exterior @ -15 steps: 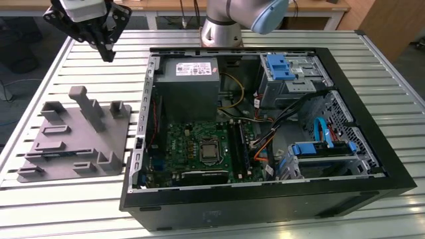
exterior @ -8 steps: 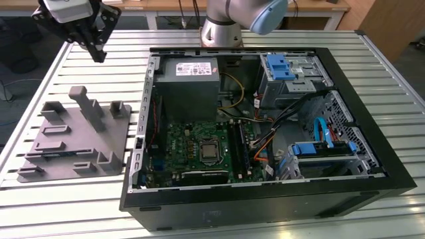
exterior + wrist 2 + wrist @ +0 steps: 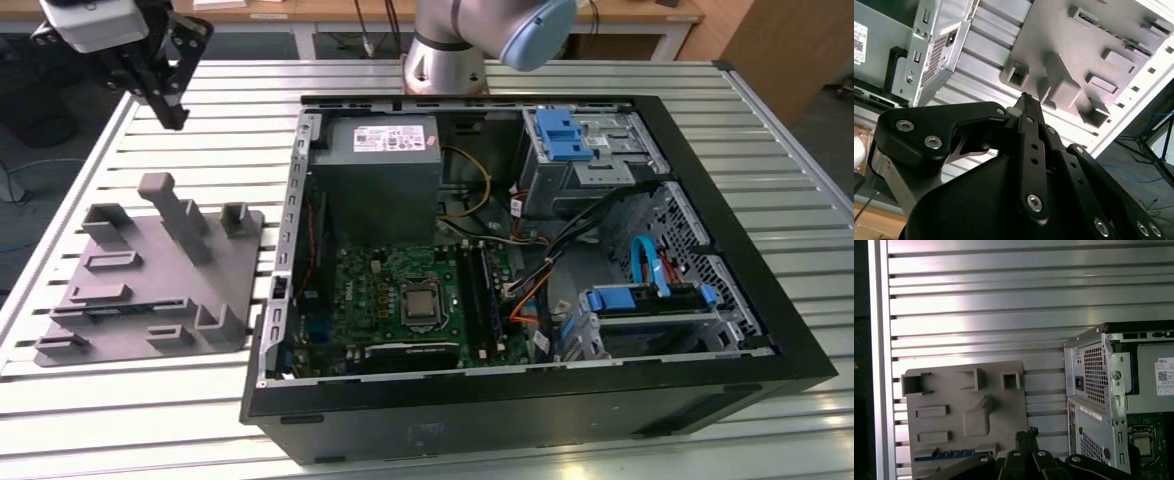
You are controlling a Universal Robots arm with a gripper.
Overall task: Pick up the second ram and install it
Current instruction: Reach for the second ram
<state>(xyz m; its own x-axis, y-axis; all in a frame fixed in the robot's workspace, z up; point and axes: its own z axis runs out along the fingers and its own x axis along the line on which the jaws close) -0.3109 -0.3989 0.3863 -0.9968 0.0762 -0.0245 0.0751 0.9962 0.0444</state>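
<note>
The second ram (image 3: 946, 455) stands on its long edge in a long slot of the grey fixture (image 3: 964, 405), close to one edge of it. I see it as a thin blue strip, and nothing touches it. In the exterior view, the fixture stands on the slatted metal surface (image 3: 174, 410), just beside the open computer case (image 3: 534, 390), on the exterior view's left of it. Several upright blocks stand up from the fixture.

The fingers (image 3: 1026, 107) are closed together and I see nothing between them. They hang in the air over the surface, well apart from the ram, and they touch nothing. In the exterior view they are at the far corner on the exterior view's left, beyond the fixture.

The case lies on its side with the inside open to above. Inside it I see the green motherboard (image 3: 387, 290), a grey power supply (image 3: 380, 165) and blue drive holders (image 3: 627, 300).
</note>
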